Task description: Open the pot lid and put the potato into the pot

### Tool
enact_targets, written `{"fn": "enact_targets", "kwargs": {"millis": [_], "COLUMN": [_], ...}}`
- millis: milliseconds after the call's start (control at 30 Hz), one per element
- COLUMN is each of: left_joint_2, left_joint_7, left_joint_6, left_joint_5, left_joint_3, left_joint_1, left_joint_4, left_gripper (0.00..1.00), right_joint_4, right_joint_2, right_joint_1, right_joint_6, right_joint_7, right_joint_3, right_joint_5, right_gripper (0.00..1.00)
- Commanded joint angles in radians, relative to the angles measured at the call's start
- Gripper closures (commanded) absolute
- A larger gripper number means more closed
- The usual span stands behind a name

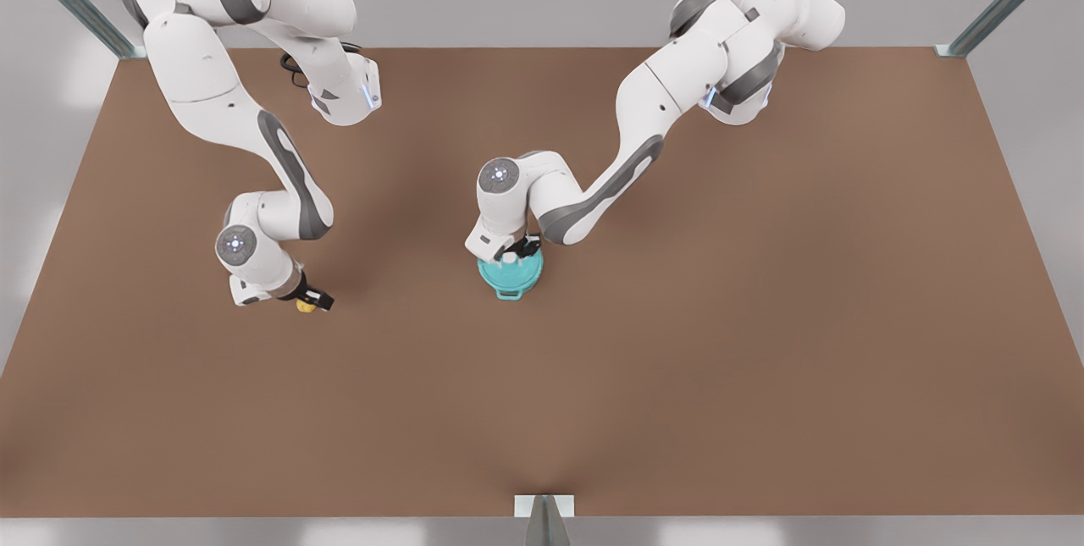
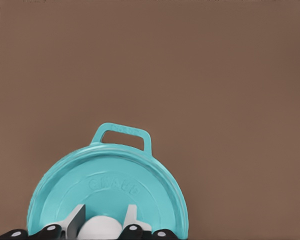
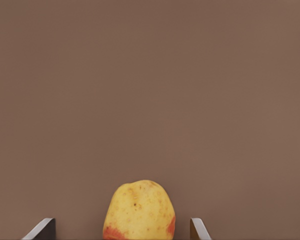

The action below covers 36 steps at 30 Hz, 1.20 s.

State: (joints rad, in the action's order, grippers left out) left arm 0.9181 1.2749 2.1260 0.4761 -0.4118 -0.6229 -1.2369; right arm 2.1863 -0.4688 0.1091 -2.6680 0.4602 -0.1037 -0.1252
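Potato (image 3: 140,210) lying on the brown tabletop (image 1: 762,360), well apart from the pot (image 1: 510,275), toward the front view's left; right gripper (image 1: 312,302) lowered over it, jaws spread wide with a clear gap either side in the right wrist view, not yet touching — probably so placed to close across the narrow width of the lump. Left gripper (image 1: 514,256) down at the centre of the pot lid (image 2: 110,187), fingers (image 2: 76,221) flanking the white knob (image 2: 100,227), close against it or nearly so; whether actually pinching cannot be told from the left wrist view. Lid flat and seated on the pot, one loop handle (image 2: 122,137) jutting past the rim; pot thus closed for now. Judged step: both grasps being prepared together, knob chosen as the only raised hold on a flat disc; lid must come off before the potato can go in.
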Motion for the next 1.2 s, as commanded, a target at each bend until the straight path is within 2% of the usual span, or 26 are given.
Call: {"fn": "enact_targets", "kwargs": {"millis": [0, 100, 167, 233, 300, 367, 433, 467, 500, 533, 567, 600, 667, 700, 733, 867, 900, 933, 967, 1033, 1167], "left_joint_2": [-0.002, -0.008, -0.022, -0.019, 0.027, 0.099, 0.154, 0.148, 0.128, 0.061, -0.033, -0.077, -0.274, -0.404, -0.699, -0.610, -0.588, -0.623, -0.754, -0.728, -0.729], "left_joint_7": [0.093, 0.086, 0.014, -0.129, -0.354, -0.474, -0.494, -0.496, -0.548, -0.673, -0.900, -1.015, -1.186, -1.187, -1.194, -1.177, -1.220, -1.269, -1.273, -1.270, -1.284], "left_joint_6": [-0.021, -0.075, -0.173, -0.221, -0.161, -0.057, 0.046, 0.034, -0.036, -0.182, -0.354, -0.458, -0.741, -0.756, -0.511, -0.587, -0.679, -0.640, -0.451, -0.517, -0.531], "left_joint_5": [-0.002, -0.002, -0.010, -0.027, -0.031, -0.028, -0.028, -0.022, -0.025, -0.027, -0.082, -0.093, -0.163, -0.283, -0.416, -0.395, -0.418, -0.571, -0.582, -0.582, -0.571], "left_joint_3": [-0.001, -0.001, -0.030, -0.088, -0.082, -0.059, -0.012, -0.010, -0.018, -0.022, -0.047, -0.099, -0.219, -0.232, -0.248, -0.187, 0.113, 0.439, 0.464, 0.466, 0.466], "left_joint_1": [0.000, 0.015, 0.101, 0.276, 0.433, 0.506, 0.508, 0.509, 0.535, 0.564, 0.643, 0.709, 0.929, 1.049, 1.177, 1.172, 0.910, 0.646, 0.617, 0.627, 0.641], "left_joint_4": [0.002, 0.017, 0.043, 0.073, 0.074, 0.074, 0.074, 0.073, 0.074, 0.074, 0.074, 0.074, 0.068, -0.028, -0.377, -0.204, -0.135, -0.173, -0.383, -0.342, -0.338], "left_gripper": [0.65, 0.66, 0.66, 0.66, 0.66, 0.66, 0.65, 0.41, 0.00, 0.00, 0.00, 0.00, 0.00, 0.00, 0.00, 0.00, 0.00, 0.00, 0.00, 0.00, 0.00], "right_joint_4": [0.000, 0.000, 0.000, 0.000, 0.001, 0.000, 0.001, 0.001, 0.001, 0.001, 0.003, 0.003, 0.007, 0.009, 0.012, 0.013, 0.015, 0.015, 0.017, 0.020, 0.020], "right_joint_2": [-0.008, -0.011, -0.011, -0.011, -0.011, -0.021, -0.025, -0.025, -0.025, -0.025, -0.025, -0.024, -0.022, -0.021, -0.019, -0.017, -0.017, -0.016, -0.016, -0.016, -0.014], "right_joint_1": [0.000, 0.000, 0.000, 0.000, 0.000, 0.000, 0.000, 0.000, 0.000, 0.000, 0.000, 0.000, 0.000, 0.000, 0.000, -0.005, -0.006, -0.008, -0.009, -0.011, -0.011], "right_joint_6": [-0.064, -0.075, -0.075, -0.075, -0.076, -0.078, -0.089, -0.089, -0.089, -0.089, -0.089, -0.089, -0.087, -0.087, -0.087, -0.087, -0.087, -0.087, -0.087, -0.087, -0.087], "right_joint_7": [0.055, 0.054, 0.051, 0.051, 0.049, 0.049, 0.049, 0.049, 0.049, 0.049, 0.049, 0.049, 0.049, 0.049, 0.049, 0.055, 0.055, 0.057, 0.058, 0.058, 0.058], "right_joint_3": [0.001, 0.002, 0.005, 0.007, 0.007, 0.007, 0.007, 0.007, 0.007, 0.007, 0.007, 0.007, 0.007, 0.007, 0.007, 0.007, 0.007, 0.007, 0.007, 0.007, 0.007], "right_joint_5": [-0.007, -0.007, -0.008, -0.008, -0.008, -0.008, -0.008, -0.008, -0.008, -0.008, -0.008, -0.008, -0.008, -0.008, -0.008, -0.008, -0.008, -0.008, -0.007, -0.007, -0.008], "right_gripper": [0.00, 0.00, 0.02, 0.14, 0.14, 0.14, 0.14, 0.14, 0.14, 0.14, 0.19, 0.23, 0.29, 0.31, 0.32, 0.29, 0.29, 0.28, 0.28, 0.35, 0.41]}}
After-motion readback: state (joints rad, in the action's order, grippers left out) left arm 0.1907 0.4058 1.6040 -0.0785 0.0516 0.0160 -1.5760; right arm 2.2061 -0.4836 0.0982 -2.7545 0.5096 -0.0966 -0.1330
